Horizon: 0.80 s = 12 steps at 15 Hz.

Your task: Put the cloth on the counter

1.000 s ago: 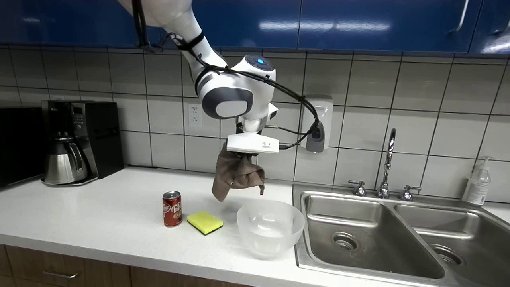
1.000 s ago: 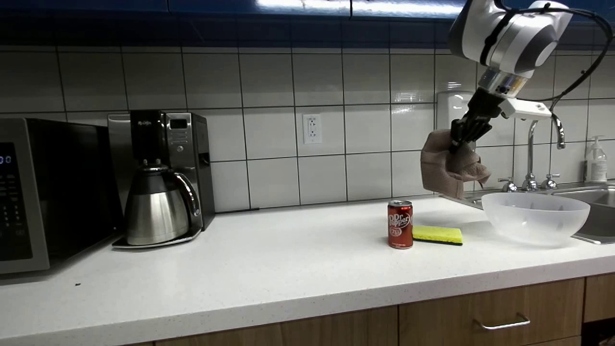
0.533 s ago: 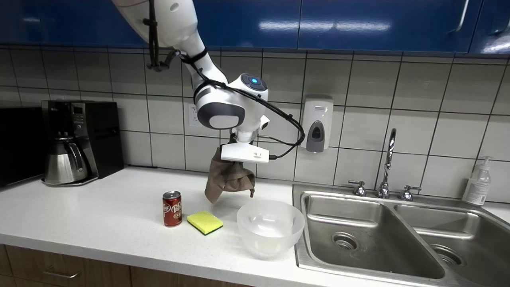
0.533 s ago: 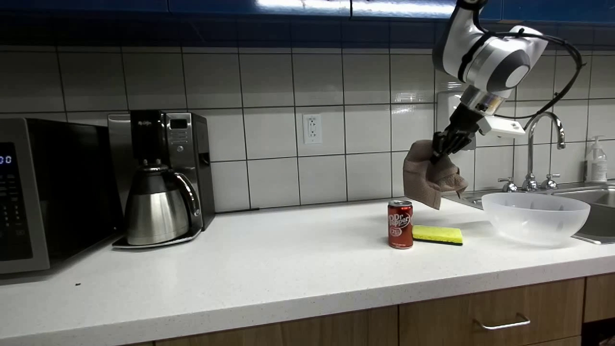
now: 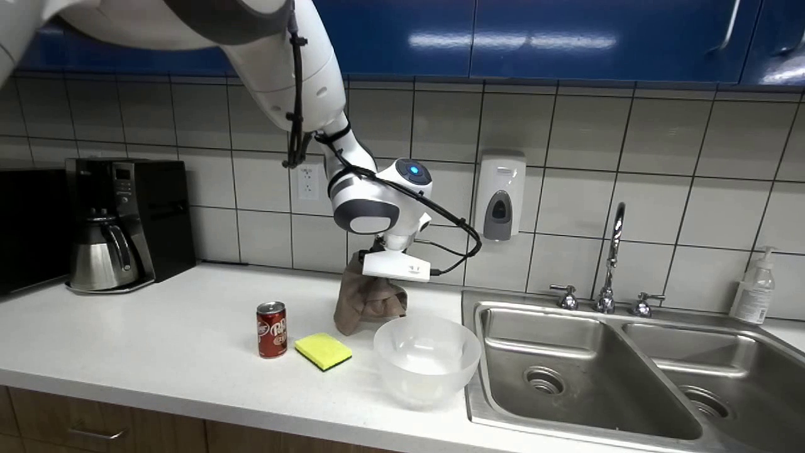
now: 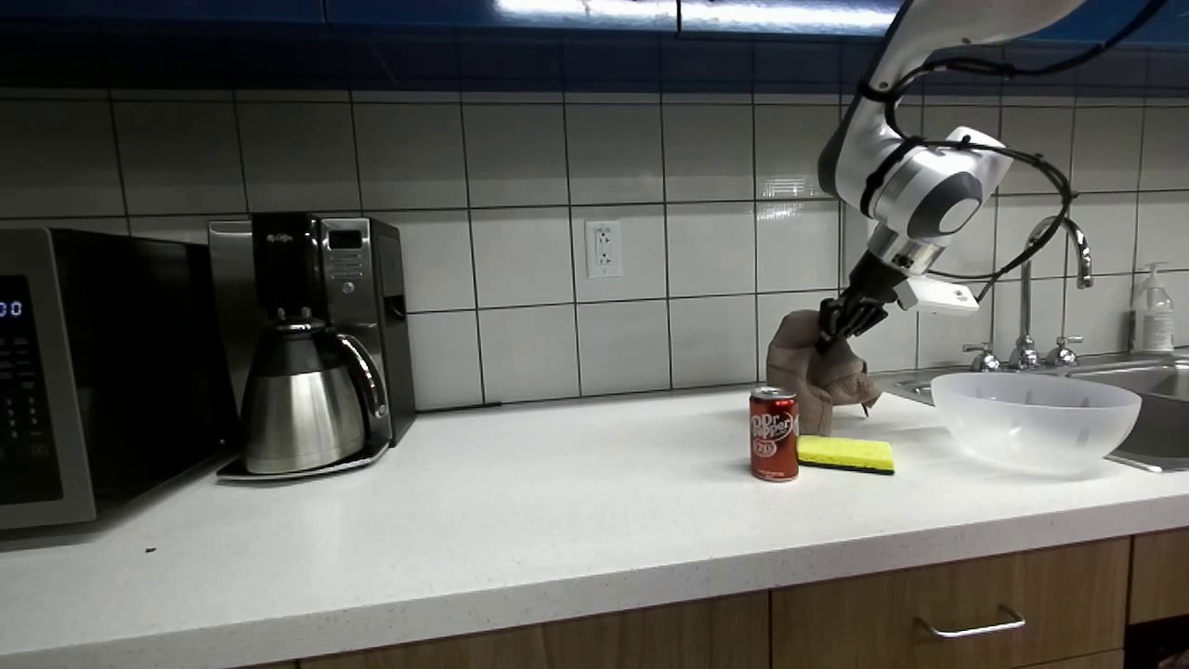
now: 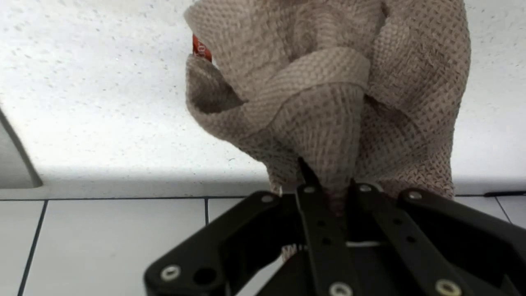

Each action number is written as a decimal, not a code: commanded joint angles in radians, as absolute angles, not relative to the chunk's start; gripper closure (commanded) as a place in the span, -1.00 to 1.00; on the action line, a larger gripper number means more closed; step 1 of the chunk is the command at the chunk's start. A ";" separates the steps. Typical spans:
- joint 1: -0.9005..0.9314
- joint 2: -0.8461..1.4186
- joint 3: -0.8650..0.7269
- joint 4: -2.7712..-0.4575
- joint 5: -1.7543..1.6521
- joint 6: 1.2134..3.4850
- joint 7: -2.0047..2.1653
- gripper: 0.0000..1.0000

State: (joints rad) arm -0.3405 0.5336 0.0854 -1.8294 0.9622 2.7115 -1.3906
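While the end effector (image 7: 328,179) clamps a gathered fold, the cloth (image 6: 801,372) hangs mostly beneath it, lower edge near the counter (image 6: 557,502) (contact unclear), so descent presumably comes next.

Pretty clearly a kitchen. You've got a two-basin steel sink (image 5: 585,390) with a faucet (image 5: 613,251), a white counter (image 5: 157,333), a coffee maker (image 6: 297,269) right next to a microwave (image 6: 102,372), blue cabinets (image 5: 566,31) overhead, wood-grain drawers (image 6: 929,585) underneath. There's also a soap dispenser (image 5: 500,195) on the tiled wall (image 5: 578,132). Home or office kitchen? Can't tell.
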 commanded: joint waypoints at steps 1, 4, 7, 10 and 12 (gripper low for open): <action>-0.343 0.667 0.098 -1.678 0.965 2.717 -1.404 0.94; -0.333 0.731 0.092 -1.609 0.947 2.713 -1.384 0.26; -0.336 0.758 0.097 -1.568 0.942 2.712 -1.379 -0.03; -0.336 0.751 0.096 -1.560 0.938 2.714 -1.376 -0.46; -0.329 0.726 0.080 -1.580 0.913 2.677 -1.337 -0.76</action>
